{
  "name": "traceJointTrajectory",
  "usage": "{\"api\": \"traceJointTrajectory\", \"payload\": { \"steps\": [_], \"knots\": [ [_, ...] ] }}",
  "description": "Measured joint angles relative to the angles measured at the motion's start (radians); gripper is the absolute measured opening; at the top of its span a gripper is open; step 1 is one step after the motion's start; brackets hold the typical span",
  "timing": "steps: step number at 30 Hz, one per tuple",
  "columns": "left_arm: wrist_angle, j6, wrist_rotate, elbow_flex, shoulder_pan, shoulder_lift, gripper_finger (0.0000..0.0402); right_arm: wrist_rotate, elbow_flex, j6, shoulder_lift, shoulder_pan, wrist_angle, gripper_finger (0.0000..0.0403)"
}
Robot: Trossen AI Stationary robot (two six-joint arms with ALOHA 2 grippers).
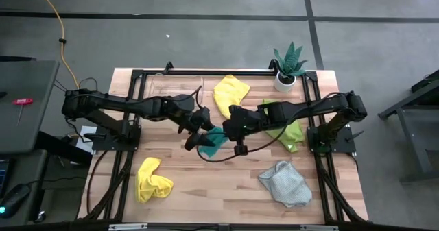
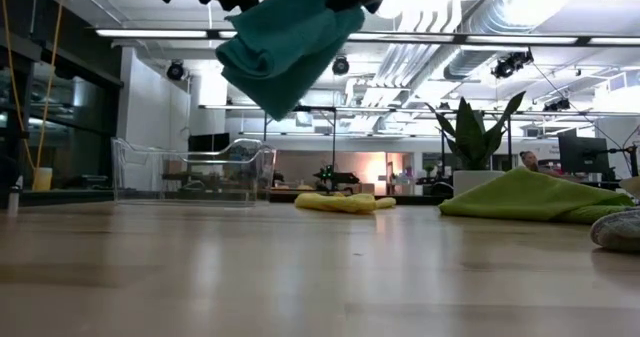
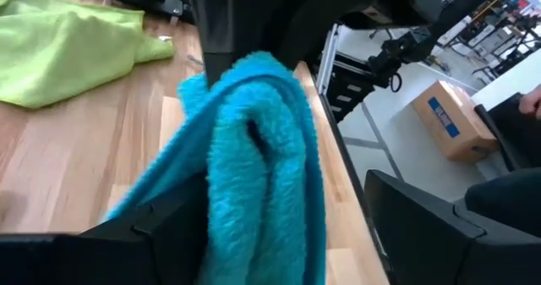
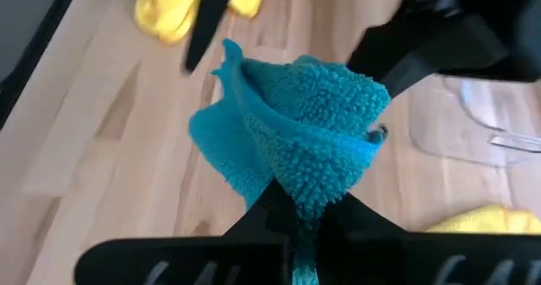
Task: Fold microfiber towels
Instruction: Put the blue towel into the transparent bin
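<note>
The teal towel (image 1: pixel 213 140) hangs in the air over the middle of the table (image 1: pixel 219 183), clear of the wood, pinched in the right gripper (image 4: pixel 296 211), whose jaws are closed tight on a bunched edge. The left gripper (image 1: pixel 195 136) stands beside it with jaws spread wide, the cloth drooping between its fingers (image 3: pixel 423 226) but not clamped. The towel looks light, limp and plush; it sags into folds under its own weight and should not slip from a firm pinch. The best hold is probably a corner or hem, one per gripper, so it can be pulled flat.
</note>
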Motion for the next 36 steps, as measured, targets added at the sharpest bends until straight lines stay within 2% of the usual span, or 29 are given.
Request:
{"api": "traceJointTrajectory", "payload": {
  "steps": [7,13,17,21,30,33,36],
  "knots": [
    [-0.014,0.002,-0.013,0.0,-0.002,0.0,0.0291,-0.004,0.0,0.177,0.0,-0.027,0.03,0.0],
    [-0.027,0.002,-0.079,0.0,-0.002,0.0,0.0278,-0.014,0.0,0.188,0.0,-0.032,0.03,0.0],
    [-0.088,0.014,-0.086,0.0,-0.002,-0.007,0.0231,-0.015,0.0,0.188,0.0,-0.032,0.015,0.0],
    [-0.12,0.048,-0.128,-0.001,-0.002,-0.03,0.0162,-0.015,0.0,0.188,0.0,-0.032,0.012,0.0],
    [-0.113,0.064,-0.129,-0.001,-0.002,-0.039,0.0016,-0.02,0.0,0.193,0.0,-0.032,0.019,0.0002],
    [-0.122,0.066,-0.126,-0.001,-0.002,-0.041,0.0011,-0.022,0.0,0.242,0.0,-0.031,0.03,0.0019],
    [-0.183,0.082,-0.127,-0.001,0.013,-0.085,0.0006,-0.022,0.0,0.255,-0.009,-0.035,0.012,0.006]
  ]
}}
